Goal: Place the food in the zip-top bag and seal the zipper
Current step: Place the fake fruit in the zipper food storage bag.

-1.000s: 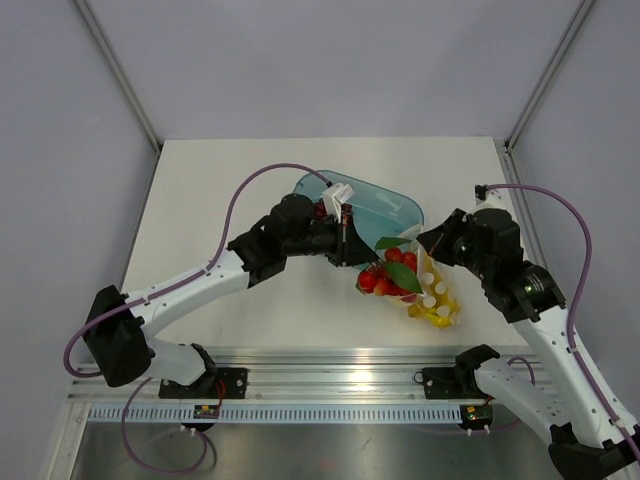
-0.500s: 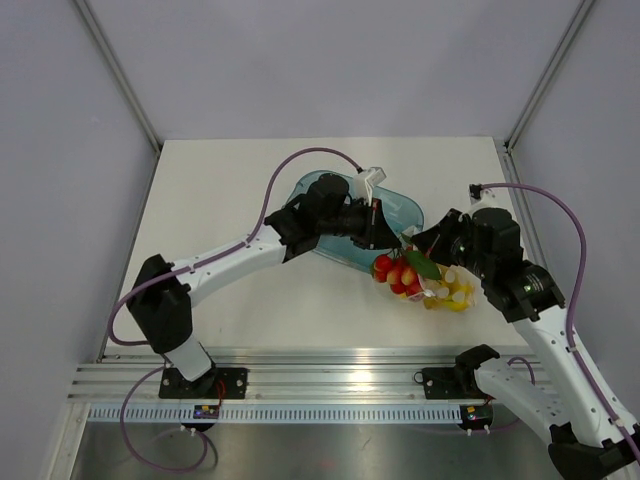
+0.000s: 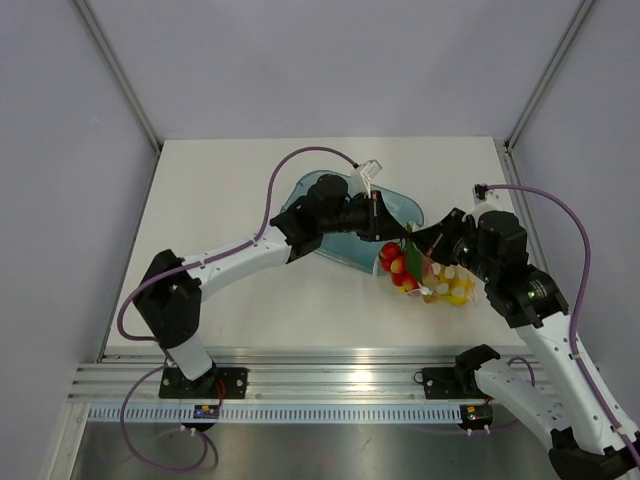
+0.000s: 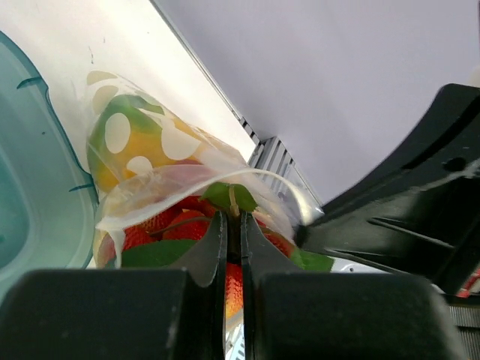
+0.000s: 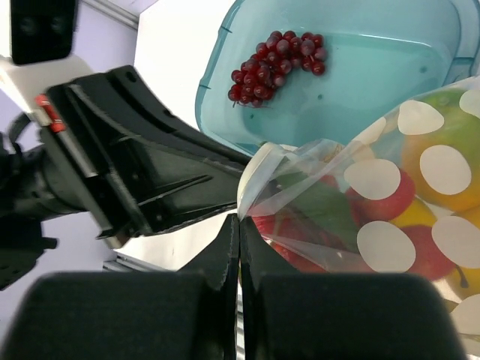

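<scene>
Small clear dotted zip-top bag (image 3: 435, 283): near right edge of white surface (image 3: 220, 200), small glossy toy fruits (image 5: 414, 154) inside. Left hand (image 4: 232, 217), right hand (image 5: 238, 221): both pinched shut, left on strawberry bunch's stem, right on bag mouth. Step, likely putting strawberry bunch into bag: keep pale zipper strip (image 4: 247, 173) taut, green leaf (image 4: 229, 196) out of track. Translucent teal tray (image 3: 400, 205) just beside; grey walls (image 3: 60, 150) around.

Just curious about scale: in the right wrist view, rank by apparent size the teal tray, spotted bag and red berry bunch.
Teal tray and spotted bag: look alike; the bag sits nearer and is cropped, so unranked.
Red berry bunch: clearly smallest.
</scene>
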Controlling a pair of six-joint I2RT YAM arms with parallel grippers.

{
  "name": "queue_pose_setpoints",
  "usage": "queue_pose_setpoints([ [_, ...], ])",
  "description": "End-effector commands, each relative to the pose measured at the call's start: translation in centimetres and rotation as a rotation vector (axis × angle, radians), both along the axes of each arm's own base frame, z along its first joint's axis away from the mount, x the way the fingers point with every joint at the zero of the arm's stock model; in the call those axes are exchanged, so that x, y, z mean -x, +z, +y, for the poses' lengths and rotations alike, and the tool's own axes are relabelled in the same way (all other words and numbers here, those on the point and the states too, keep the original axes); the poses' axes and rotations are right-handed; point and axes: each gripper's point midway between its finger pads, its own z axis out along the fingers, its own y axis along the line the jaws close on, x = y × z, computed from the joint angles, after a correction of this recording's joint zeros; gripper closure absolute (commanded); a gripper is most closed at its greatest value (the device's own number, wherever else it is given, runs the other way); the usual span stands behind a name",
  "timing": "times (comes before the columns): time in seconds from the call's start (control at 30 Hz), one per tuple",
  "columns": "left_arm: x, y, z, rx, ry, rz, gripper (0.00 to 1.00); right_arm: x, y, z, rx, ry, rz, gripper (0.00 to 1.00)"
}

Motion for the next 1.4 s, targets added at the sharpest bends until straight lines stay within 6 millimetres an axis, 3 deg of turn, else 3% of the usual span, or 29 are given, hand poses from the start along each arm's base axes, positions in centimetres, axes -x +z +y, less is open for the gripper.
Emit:
queue_pose_setpoints([
  [0.0,-1.2,0.5,-0.9,0.101,0.048,-0.020,1.00,-0.3,4.1,1.7,-0.121,0.061,-0.105,1.00],
  [0.13,-1.5,-0.7,-1.5,0.114,0.049,-0.005,1.00,-0.3,4.9,2.5,-0.163,0.092,-0.116,1.00],
  [0.27,-1.5,0.2,-1.5,0.126,0.051,-0.007,1.00,-0.3,5.0,2.5,-0.172,0.087,-0.117,1.00],
  [0.47,-3.8,3.1,1.5,0.156,0.181,-0.044,1.00,-0.1,5.1,2.1,-0.179,0.067,-0.117,1.00],
  [0.7,-6.5,4.1,4.7,0.169,0.351,-0.051,1.00,-0.3,5.2,2.2,-0.207,0.053,-0.109,1.00],
  [0.77,-6.7,3.6,5.3,0.168,0.387,-0.039,1.00,-0.6,4.8,2.0,-0.219,0.027,-0.095,1.00],
  [1.07,-5.8,2.3,5.2,0.208,0.362,0.037,1.00,-2.5,3.9,1.9,-0.285,-0.049,-0.089,1.00],
  [1.27,-3.8,3.6,4.2,0.311,0.257,0.135,1.00,-3.7,4.2,2.6,-0.305,-0.042,-0.104,1.00],
  [1.37,-3.9,3.4,4.2,0.303,0.261,0.138,1.00,-3.8,3.9,2.6,-0.286,-0.041,-0.091,1.00],
])
